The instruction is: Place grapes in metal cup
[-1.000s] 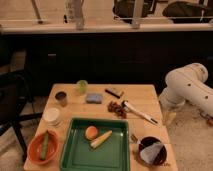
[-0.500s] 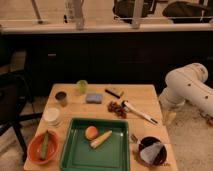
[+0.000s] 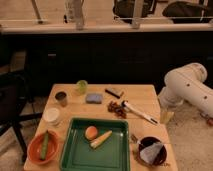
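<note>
**A:** Two things matter here. The small bumpy cluster of dark reddish-purple grapes (image 3: 116, 107) lies near the middle of the pale wooden counter (image 3: 145, 95). The small dull grey metal cup (image 3: 61, 98) stands upright toward the back left, well apart from it. The grapes rest on the counter, so I judge the pick not yet made.

**B:** And the tool (image 3: 166, 114)?

**A:** It is low at the end of the big white arm (image 3: 187, 87), just beside the counter's right edge and apart from the grapes. Whether it is released or clenched, I cannot tell.

**B:** What could go wrong on the approach?

**A:** The long white-handled utensil (image 3: 141, 113) lies slanted with one end right against the cluster, on the arm's side. A reach from the right could catch it and shove the grapes, or sweep it off the counter.

**B:** And the grasp itself?

**A:** A loose bunch probably gives unevenly. A pinch on one outer grape could tear it free and leave the rest behind.

**B:** The delivery?

**A:** The translucent yellow-green cup (image 3: 81, 86) stands near the metal one, so the wrong target is possible. The flat blue sponge (image 3: 93, 98) sits between the grapes and the cup, and a low carry could drag over it. The metal cup also looks narrow beside the cluster, and probably light. An off-centre release could leave the grapes hanging on the rim or tip the cup over.
</note>
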Tool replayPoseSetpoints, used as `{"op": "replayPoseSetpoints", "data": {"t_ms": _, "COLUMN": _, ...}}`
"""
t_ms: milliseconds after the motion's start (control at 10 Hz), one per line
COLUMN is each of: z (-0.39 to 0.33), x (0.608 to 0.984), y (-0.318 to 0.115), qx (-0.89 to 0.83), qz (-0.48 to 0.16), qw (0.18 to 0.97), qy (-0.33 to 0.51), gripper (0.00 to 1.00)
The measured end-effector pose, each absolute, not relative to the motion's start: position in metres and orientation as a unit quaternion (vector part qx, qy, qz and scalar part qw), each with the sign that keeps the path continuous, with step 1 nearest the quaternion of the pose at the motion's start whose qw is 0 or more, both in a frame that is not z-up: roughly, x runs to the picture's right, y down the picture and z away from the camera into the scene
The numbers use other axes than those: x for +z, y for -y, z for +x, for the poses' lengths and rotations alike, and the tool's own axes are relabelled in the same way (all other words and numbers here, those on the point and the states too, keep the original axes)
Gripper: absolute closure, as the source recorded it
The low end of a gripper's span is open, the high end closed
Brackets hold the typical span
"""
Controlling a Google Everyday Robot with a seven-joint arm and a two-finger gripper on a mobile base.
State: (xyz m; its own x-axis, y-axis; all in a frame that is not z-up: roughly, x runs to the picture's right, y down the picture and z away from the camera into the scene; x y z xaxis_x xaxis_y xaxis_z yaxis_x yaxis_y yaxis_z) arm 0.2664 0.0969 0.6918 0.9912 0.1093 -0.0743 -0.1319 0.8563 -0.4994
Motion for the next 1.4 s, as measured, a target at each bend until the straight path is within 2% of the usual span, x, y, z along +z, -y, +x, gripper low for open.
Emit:
{"op": "replayPoseSetpoints", "data": {"t_ms": 400, "z": 0.18, "x": 0.729, "y": -0.06, "qx": 0.131, "qz": -0.235, "qw": 0.963, "qy": -0.005, "gripper": 0.2}}
{"op": "replayPoseSetpoints", "data": {"t_ms": 600, "z": 0.152, "x": 0.751, "y": -0.044, "qx": 0.22, "qz": -0.205, "qw": 0.954, "qy": 0.016, "gripper": 0.2}}
{"op": "replayPoseSetpoints", "data": {"t_ms": 1000, "z": 0.136, "x": 0.772, "y": -0.047, "qx": 0.31, "qz": -0.169, "qw": 0.933, "qy": 0.071, "gripper": 0.2}}
{"op": "replayPoseSetpoints", "data": {"t_ms": 1400, "z": 0.134, "x": 0.773, "y": -0.047, "qx": 0.312, "qz": -0.168, "qw": 0.932, "qy": 0.075, "gripper": 0.2}}
